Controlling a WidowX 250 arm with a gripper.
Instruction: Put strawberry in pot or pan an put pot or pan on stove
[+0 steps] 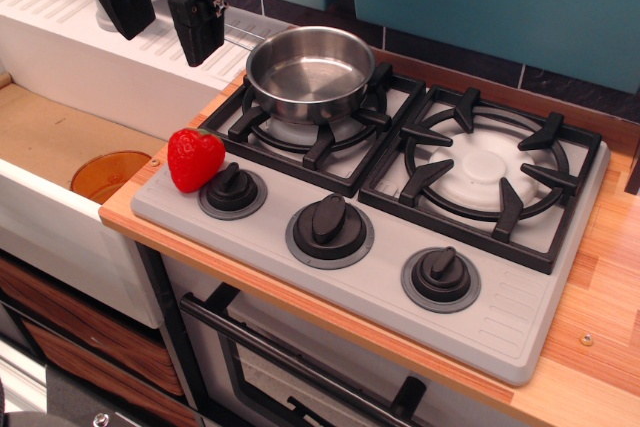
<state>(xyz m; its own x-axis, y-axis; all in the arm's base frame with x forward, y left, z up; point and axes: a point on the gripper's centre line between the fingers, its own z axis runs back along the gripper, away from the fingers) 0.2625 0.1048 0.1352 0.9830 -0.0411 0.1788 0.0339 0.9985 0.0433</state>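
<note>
Observation.image shows the strawberry [194,158] nearest — on the stove [390,237] at its front left corner, just beside the leftmost knob [232,189], tip pointing roughly down, cap not visible; behind it the pot [310,72] sits empty on the left burner; farthest back the gripper [160,17] hangs over the white drainboard [70,17] — fingers spread, holding nothing.
</note>
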